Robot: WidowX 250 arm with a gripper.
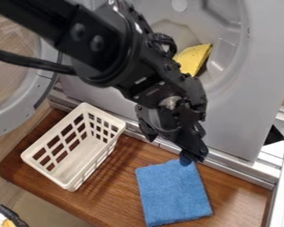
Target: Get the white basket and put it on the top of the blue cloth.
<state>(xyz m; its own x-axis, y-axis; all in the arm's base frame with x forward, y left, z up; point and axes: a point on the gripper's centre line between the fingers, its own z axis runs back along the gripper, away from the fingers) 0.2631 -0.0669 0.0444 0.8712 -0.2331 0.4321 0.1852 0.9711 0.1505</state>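
The black gripper (pixel 170 145) hangs over the back of the wooden surface, right behind the cloth. Its two fingers stand apart, open, and I see nothing held there. One fingertip overlaps the top edge of the folded blue cloth (pixel 173 193) in the camera view; whether they touch, I cannot tell. To the left stands the white basket (pixel 46 169), upright and slatted, its inside bare. The basket and the cloth lie apart, with brown wood between them.
Behind the wooden board (pixel 117 188) rises a grey machine front (pixel 236 128) with a round opening that holds a yellow cloth (pixel 193 58). Its round door (pixel 34 95) stands open at the left. A metal rail (pixel 279 190) runs along the right side.
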